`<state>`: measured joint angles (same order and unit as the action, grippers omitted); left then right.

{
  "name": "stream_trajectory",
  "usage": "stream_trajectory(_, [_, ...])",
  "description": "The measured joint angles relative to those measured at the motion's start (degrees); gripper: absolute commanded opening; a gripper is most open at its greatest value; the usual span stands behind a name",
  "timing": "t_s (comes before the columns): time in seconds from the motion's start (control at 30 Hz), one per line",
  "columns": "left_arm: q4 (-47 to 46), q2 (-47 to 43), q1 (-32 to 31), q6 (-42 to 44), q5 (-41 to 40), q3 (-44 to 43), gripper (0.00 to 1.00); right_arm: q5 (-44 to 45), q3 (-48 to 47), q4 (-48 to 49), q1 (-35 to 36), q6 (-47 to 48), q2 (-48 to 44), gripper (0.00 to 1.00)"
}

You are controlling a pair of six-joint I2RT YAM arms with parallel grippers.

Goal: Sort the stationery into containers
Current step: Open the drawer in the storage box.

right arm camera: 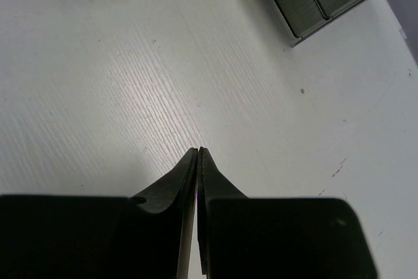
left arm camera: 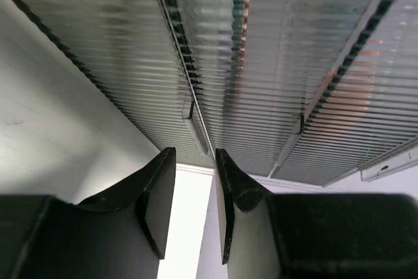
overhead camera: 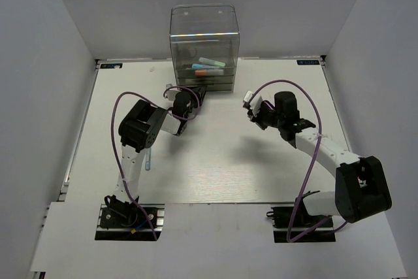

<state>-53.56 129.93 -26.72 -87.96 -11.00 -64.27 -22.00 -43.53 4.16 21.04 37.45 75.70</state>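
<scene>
Beside the left arm [overhead camera: 139,129], a blue pen [overhead camera: 149,159] shows only overhead.

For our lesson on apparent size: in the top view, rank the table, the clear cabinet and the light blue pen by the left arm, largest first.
1. Table, by far.
2. Clear cabinet; its top sits nearer the camera, yet the order holds.
3. Light blue pen, a thin sliver.

Your table [overhead camera: 261,168]: white top, faint wood grain, with a few dark specks showing in the right wrist view. A clear drawer cabinet [overhead camera: 204,24] stands at the far edge, about centre. One light blue pen [overhead camera: 149,159] lies flat on the left half, well apart from the cabinet.
</scene>
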Motion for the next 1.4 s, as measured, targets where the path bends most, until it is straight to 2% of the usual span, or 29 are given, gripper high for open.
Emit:
stream_trajectory(0.57, [3.17, 3.10, -0.11, 0.00, -1.86, -5.25, 0.40, -0.07, 0.26, -0.13, -1.75, -0.63, 0.00, 0.09])
stream_trajectory(0.9, [2.10, 3.65, -0.24, -0.04, -3.02, -5.99, 0.23, -0.07, 0.92, -0.02, -1.97, -0.63, 0.00, 0.09])
stream_trajectory(1.13, [0.15, 3.74, -0.39, -0.35, -3.98, -5.18, 0.08, -0.20, 1.11, -0.11, -2.23, -0.66, 0.00, 0.09])
stream_trajectory(1.2, [-0.81, 3.76, -0.39, -0.48, -4.31, -4.66, 0.00, -0.24, 1.11, -0.11, -2.23, -0.63, 0.00, 0.09])
stream_trajectory(1.4, [-4.09, 3.76, -0.42, -0.63, -4.94, -2.29, 0.00, -0.26, 1.11, -0.11, -2.23, -0.63, 0.02, 0.09])
